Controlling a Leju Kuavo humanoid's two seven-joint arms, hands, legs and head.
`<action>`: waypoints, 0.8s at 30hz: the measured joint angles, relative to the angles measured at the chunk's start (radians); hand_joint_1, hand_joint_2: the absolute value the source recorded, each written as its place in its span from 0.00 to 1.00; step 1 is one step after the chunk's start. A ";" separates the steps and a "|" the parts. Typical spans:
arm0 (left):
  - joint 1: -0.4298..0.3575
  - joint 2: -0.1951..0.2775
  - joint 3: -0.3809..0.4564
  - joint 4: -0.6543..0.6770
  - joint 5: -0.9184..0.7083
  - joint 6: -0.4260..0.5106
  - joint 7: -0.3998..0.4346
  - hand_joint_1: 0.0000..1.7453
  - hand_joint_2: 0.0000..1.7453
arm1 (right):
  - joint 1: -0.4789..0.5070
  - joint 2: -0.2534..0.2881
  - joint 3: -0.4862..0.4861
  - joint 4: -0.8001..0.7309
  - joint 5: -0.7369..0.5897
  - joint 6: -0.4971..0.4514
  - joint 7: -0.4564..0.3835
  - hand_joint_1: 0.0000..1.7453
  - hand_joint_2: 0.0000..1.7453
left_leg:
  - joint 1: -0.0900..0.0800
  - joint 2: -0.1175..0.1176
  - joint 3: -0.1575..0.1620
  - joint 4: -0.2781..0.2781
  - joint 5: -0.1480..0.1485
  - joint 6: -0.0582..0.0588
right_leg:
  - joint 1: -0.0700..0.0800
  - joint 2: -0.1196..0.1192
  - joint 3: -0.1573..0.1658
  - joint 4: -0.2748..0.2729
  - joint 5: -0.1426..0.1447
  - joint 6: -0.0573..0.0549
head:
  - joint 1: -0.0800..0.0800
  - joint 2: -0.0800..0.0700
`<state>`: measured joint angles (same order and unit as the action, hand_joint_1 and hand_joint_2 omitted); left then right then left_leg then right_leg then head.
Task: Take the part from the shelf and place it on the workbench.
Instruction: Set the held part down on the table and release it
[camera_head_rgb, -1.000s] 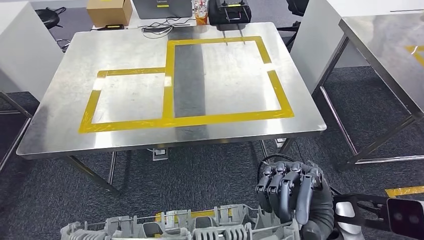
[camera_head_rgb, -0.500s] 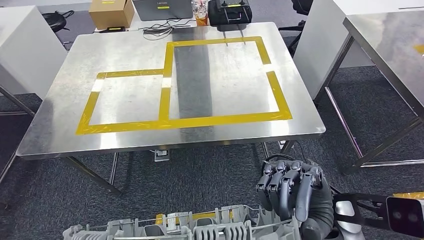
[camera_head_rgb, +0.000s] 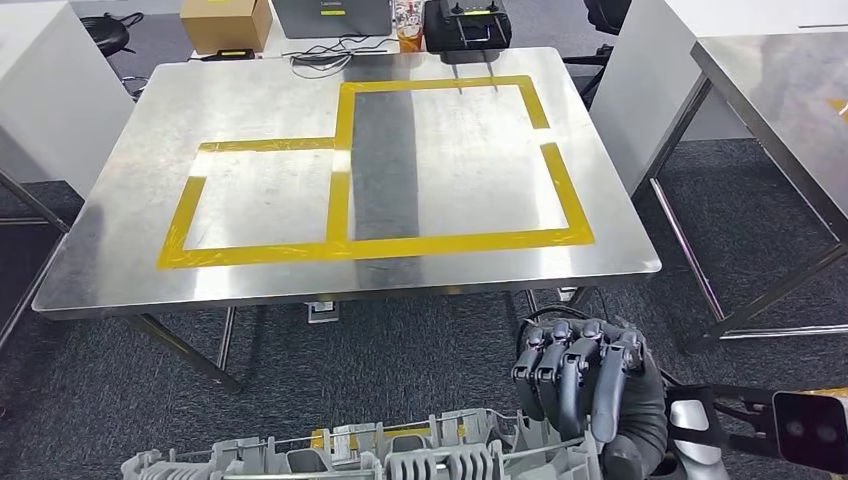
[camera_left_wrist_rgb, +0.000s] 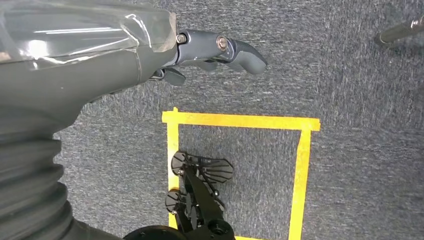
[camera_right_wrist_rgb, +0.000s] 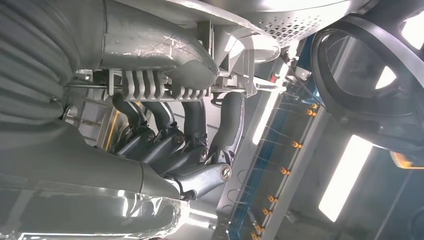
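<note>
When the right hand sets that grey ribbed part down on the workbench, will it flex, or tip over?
The part looks like a rigid metal casting with ribs and cavities, so it probably won't flex. It is long, and the right hand grips one end, so it may sag or twist in the grasp. On the workbench, smooth steel, it could slide.

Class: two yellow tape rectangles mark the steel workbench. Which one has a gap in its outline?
Neither. The larger rectangle's right-hand edge only looks broken, where glare whitens the tape, and the smaller rectangle on the left is taped all round.

Part (camera_head_rgb: 380, 458) below workbench (camera_head_rgb: 250, 100) edge
</note>
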<state>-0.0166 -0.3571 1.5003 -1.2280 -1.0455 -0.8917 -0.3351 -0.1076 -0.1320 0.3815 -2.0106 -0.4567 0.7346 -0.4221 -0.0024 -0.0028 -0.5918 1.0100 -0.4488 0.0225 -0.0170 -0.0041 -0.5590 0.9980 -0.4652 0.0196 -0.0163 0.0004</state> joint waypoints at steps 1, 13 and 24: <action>0.000 0.000 0.000 0.000 0.000 0.000 0.000 0.00 1.00 | 0.000 0.000 0.000 -0.001 0.000 0.000 0.000 0.88 1.00 | 0.003 -0.001 0.006 -0.005 0.003 0.003 | 0.000 0.000 -0.001 0.003 -0.001 0.002 | 0.000 0.000; 0.001 -0.005 -0.003 0.002 0.004 0.002 -0.007 0.00 1.00 | 0.001 -0.010 -0.005 -0.011 -0.012 -0.011 0.003 0.88 1.00 | 0.000 -0.016 0.070 -0.014 -0.048 -0.005 | 0.004 0.003 -0.044 0.008 0.035 0.000 | 0.006 0.000; 0.002 -0.005 -0.005 0.003 0.006 0.006 -0.008 0.00 1.00 | 0.002 -0.010 -0.005 -0.020 -0.018 -0.012 0.010 0.88 1.00 | 0.012 -0.003 -0.093 0.165 -0.020 -0.028 | 0.001 0.008 0.034 0.003 -0.028 -0.033 | 0.002 0.000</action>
<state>-0.0142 -0.3619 1.4951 -1.2253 -1.0398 -0.8856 -0.3436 -0.1060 -0.1418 0.3769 -2.0304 -0.4746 0.7225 -0.4118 0.0098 -0.0056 -0.6853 1.1751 -0.4693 -0.0052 -0.0157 0.0035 -0.5247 1.0015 -0.4927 -0.0132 -0.0145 0.0004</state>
